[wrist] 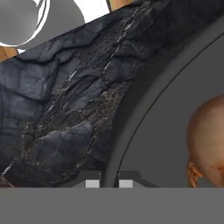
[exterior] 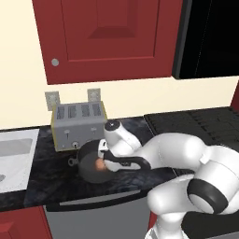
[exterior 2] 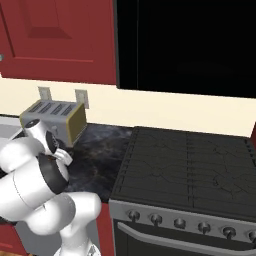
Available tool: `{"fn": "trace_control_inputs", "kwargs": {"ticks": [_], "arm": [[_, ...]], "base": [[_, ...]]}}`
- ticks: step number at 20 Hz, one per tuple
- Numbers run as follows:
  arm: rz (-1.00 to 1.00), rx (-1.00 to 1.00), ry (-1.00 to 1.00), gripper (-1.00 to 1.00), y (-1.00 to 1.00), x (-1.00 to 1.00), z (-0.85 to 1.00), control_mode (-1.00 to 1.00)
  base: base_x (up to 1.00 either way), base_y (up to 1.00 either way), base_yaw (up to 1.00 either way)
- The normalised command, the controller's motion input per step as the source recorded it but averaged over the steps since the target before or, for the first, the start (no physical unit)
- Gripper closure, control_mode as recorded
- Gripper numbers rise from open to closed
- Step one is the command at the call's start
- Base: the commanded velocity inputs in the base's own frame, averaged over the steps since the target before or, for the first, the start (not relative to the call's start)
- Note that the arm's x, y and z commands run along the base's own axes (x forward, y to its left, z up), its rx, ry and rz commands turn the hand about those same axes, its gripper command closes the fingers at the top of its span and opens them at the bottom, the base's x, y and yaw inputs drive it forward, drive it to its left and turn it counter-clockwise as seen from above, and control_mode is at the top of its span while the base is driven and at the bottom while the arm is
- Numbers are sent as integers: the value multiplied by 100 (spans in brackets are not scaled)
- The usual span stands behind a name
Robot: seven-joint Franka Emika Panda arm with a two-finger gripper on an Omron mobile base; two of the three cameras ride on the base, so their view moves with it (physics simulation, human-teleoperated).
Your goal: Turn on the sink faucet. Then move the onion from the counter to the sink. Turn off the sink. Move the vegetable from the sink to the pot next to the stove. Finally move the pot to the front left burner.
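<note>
We see the gripper (wrist: 109, 183) low over the pot (exterior: 88, 164), its two tips pressed together on the pot's rim. The onion (exterior: 99, 164) lies inside the pot, on its grey bottom. The pot stands on the black counter (exterior: 46, 172) just in front of the toaster (exterior: 78, 124), between the sink (exterior: 14, 158) and the stove (exterior 2: 185, 170).

The white arm (exterior: 186, 158) is reaching left over the black counter (exterior: 46, 182), its hand sitting above a dark pot (exterior: 88, 165) holding the onion (exterior: 99, 164), just before a grey toaster (exterior: 78, 125).
</note>
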Motion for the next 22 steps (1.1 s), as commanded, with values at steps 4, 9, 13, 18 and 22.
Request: {"fn": "trace_control_inputs", "kwargs": {"ticks": [4, 9, 13, 18, 22], "arm": [[-12, 0, -9, 100, -44, -50, 22, -100], [-17, 0, -4, 100, -59, -25, 40, -100], [-20, 0, 0, 100, -66, -12, 55, -100], [-20, 0, 0, 100, -73, -16, 44, -100], [-20, 0, 0, 100, -78, -12, 39, -100]], "base": [[0, 0, 0], [0, 0, 0], [0, 0, 0], [0, 0, 0], [0, 0, 0]]}}
